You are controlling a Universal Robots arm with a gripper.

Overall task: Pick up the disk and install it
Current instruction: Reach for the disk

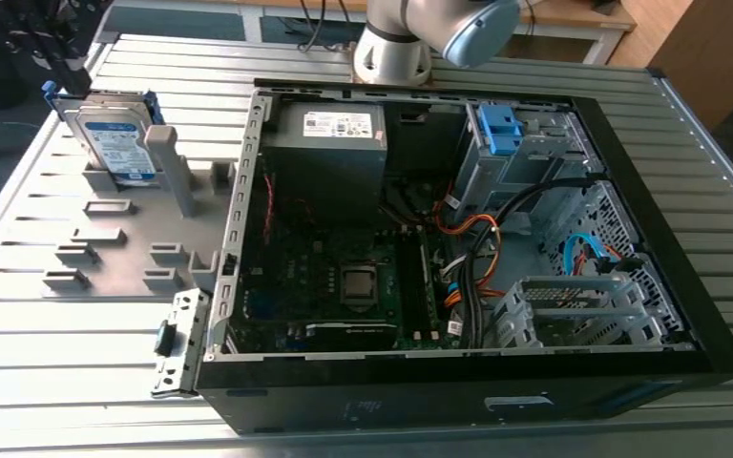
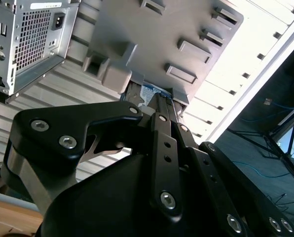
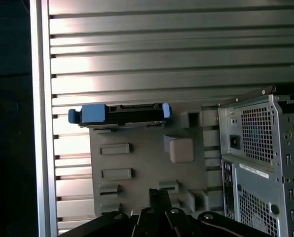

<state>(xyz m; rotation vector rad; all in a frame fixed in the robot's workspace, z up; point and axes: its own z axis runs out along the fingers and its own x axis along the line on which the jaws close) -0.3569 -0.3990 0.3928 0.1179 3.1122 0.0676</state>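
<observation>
The disk [image 1: 112, 138] is a silver drive with a white-and-blue label in a blue bracket. It stands on edge in a slot at the far end of the grey holder [image 1: 125, 239], at the exterior view's left. The first wrist view shows the disk [image 3: 123, 112] edge-on across the holder [image 3: 137, 168]. My gripper [image 3: 159, 193] hangs above the disk, shut with nothing in it. In the second wrist view the gripper [image 2: 159, 101] points at a sliver of the disk's label [image 2: 151, 92].
The open computer case [image 1: 469, 239] lies to the holder's right, with a power supply [image 1: 328, 143], motherboard, cables and a blue-latched drive bay [image 1: 500, 129]. Its rear panel [image 3: 260, 158] is close beside the holder. The arm [image 1: 430, 33] stands behind the case. A ribbed metal table [image 1: 73, 343] carries everything.
</observation>
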